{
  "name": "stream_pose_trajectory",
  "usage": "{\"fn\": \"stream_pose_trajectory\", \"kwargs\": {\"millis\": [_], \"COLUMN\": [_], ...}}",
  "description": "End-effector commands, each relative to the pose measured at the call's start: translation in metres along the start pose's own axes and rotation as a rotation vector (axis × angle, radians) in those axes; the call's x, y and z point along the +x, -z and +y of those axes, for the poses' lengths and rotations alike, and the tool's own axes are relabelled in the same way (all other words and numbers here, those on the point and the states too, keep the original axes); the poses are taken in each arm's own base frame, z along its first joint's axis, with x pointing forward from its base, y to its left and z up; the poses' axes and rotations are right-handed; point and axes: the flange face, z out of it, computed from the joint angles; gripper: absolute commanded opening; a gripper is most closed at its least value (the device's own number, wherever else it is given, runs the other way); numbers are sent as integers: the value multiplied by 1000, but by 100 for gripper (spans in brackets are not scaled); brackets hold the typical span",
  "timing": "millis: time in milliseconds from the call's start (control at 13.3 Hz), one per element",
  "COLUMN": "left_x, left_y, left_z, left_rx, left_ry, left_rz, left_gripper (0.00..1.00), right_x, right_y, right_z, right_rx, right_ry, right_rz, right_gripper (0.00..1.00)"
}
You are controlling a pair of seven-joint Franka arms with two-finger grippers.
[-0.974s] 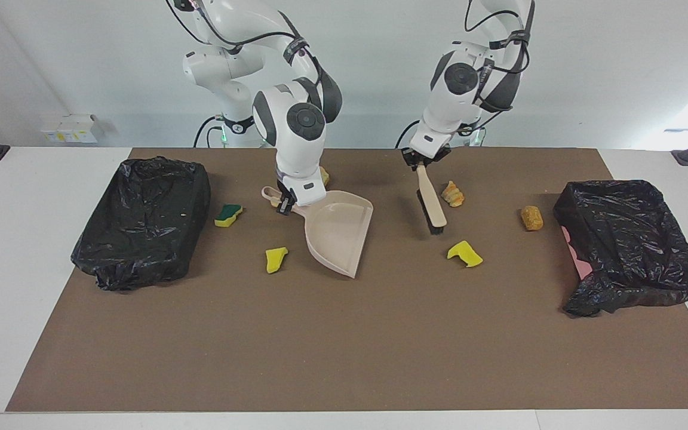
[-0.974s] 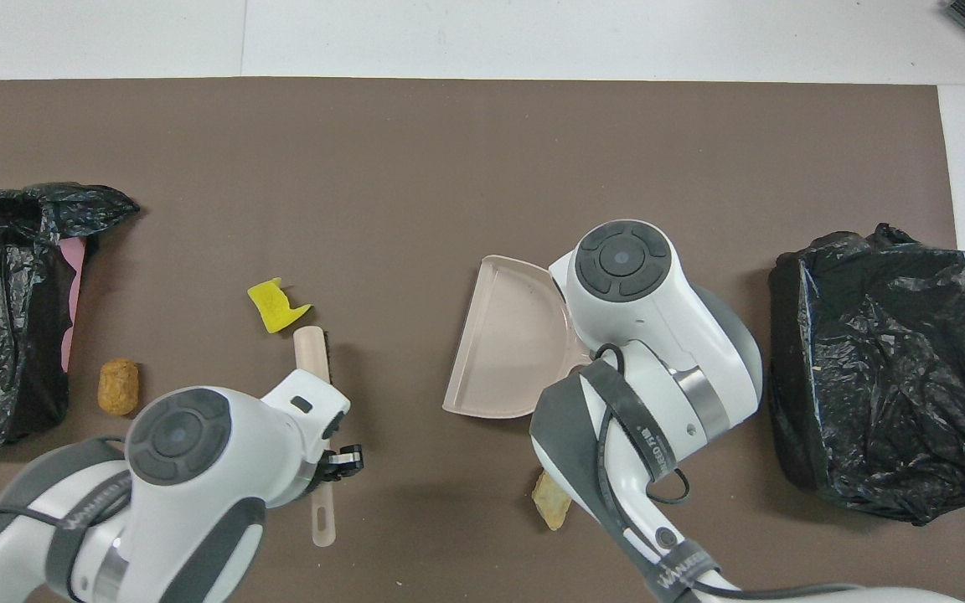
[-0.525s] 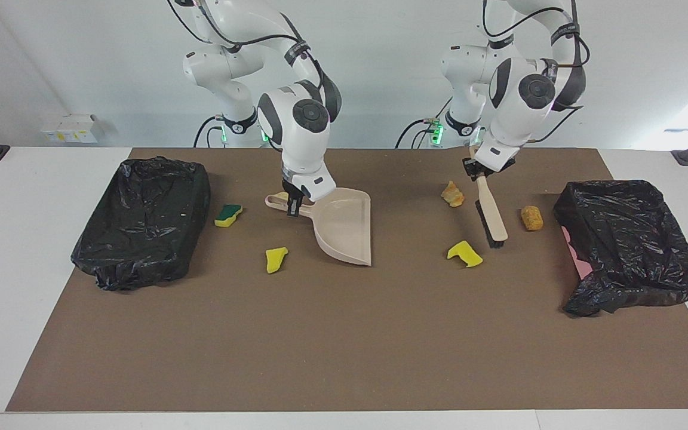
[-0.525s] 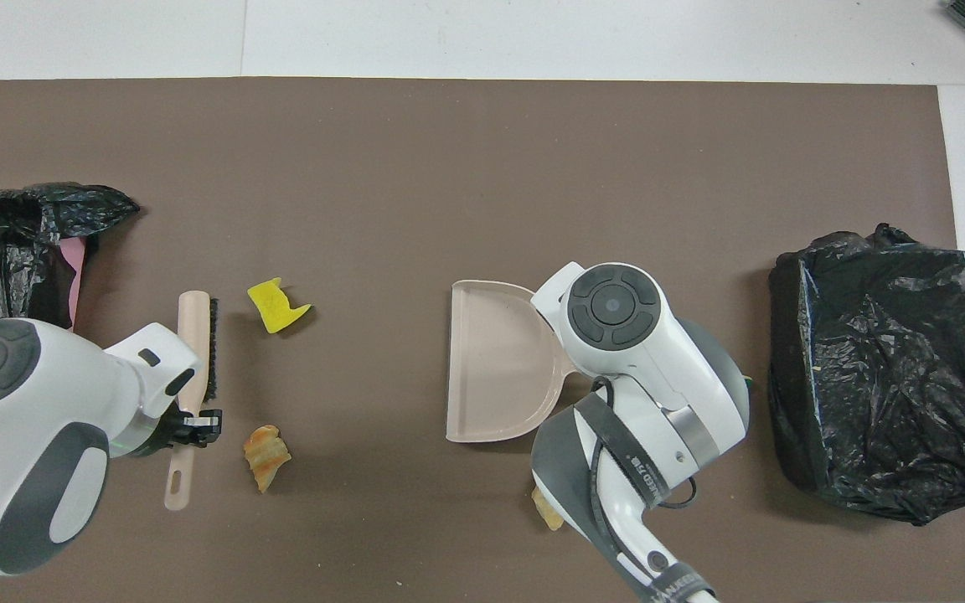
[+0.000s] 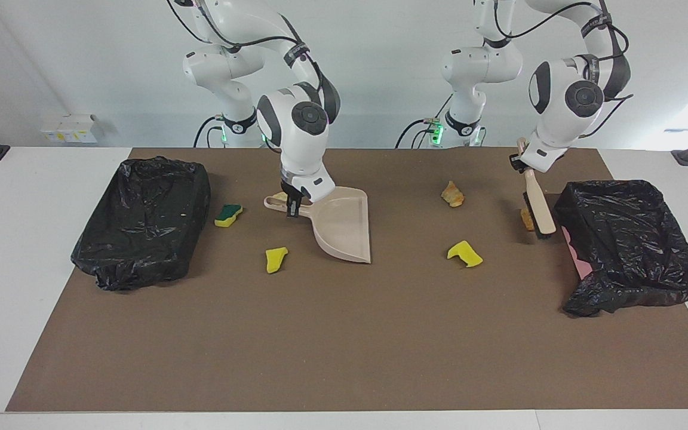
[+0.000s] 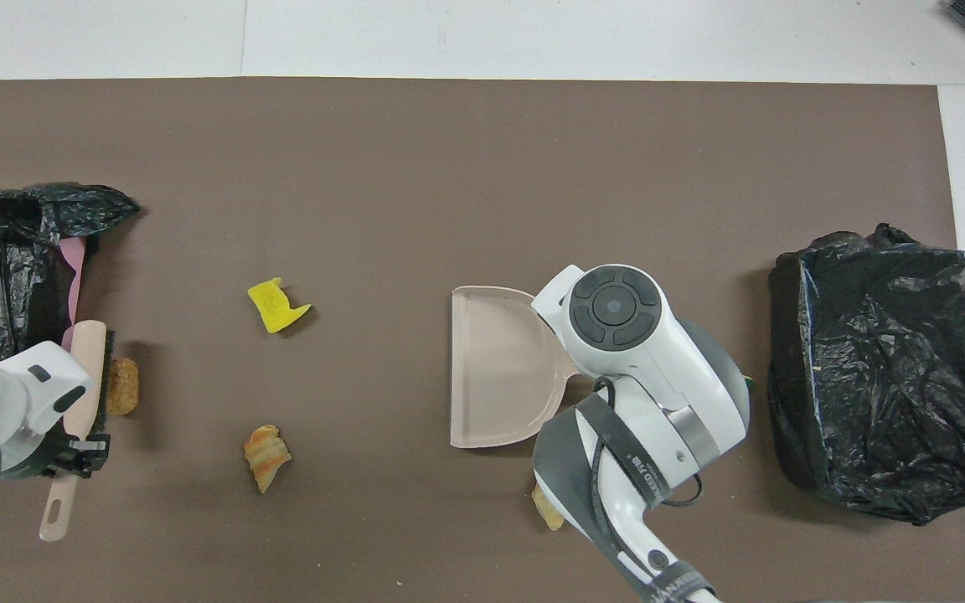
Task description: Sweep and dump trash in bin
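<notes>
The left end effector [image 5: 527,166] is clamping the brush [image 5: 538,206] beside an orange scrap [image 5: 526,218], positioned for sweeping it toward the dustpan [image 5: 344,230], which the right end effector [image 5: 291,206] is clamping by its handle.

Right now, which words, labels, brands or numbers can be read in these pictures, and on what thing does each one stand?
"WANEED": on the black strap around the right arm, overhead view; the marks after it are too blurred to read.
The second strap, lower on the same arm: white letters, too blurred to read.
The white boxes near the wall: yellow labels, too small to read.
</notes>
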Motion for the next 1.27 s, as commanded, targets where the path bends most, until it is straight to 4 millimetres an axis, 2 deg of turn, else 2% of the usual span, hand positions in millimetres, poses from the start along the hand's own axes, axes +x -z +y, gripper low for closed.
{"fn": "stream_pose_trajectory", "kwargs": {"millis": [0, 75, 300, 600, 750, 825, 900, 1199], "left_x": [-41, -48, -40, -17, -11, -8, -1, 27], "left_y": [-24, -32, -36, -42, -33, -24, -14, 15], "left_z": [-15, -22, -13, 41, 72, 95, 109, 119], "left_rx": [8, 0, 1, -72, -113, -143, -185, -212], "left_ry": [37, 57, 48, 12, -38, -68, -70, -80], "left_rz": [32, 40, 52, 74, 107, 110, 103, 115], "left_gripper": [0, 0, 0, 0, 0, 0, 0, 0], "right_x": [-6, -6, -7, -8, -7, -7, -7, -7], "right_y": [2, 2, 2, 2, 2, 3, 2, 3], "right_z": [-2, -2, -3, -2, -3, -3, -4, -3], "right_rx": [-26, -26, -25, -22, -21, -23, -19, -19], "right_ry": [31, 26, 24, 23, 21, 21, 21, 19], "right_rz": [-1, -1, -2, -3, -4, -3, -4, -4], "right_gripper": [0, 0, 0, 0, 0, 0, 0, 0]}}
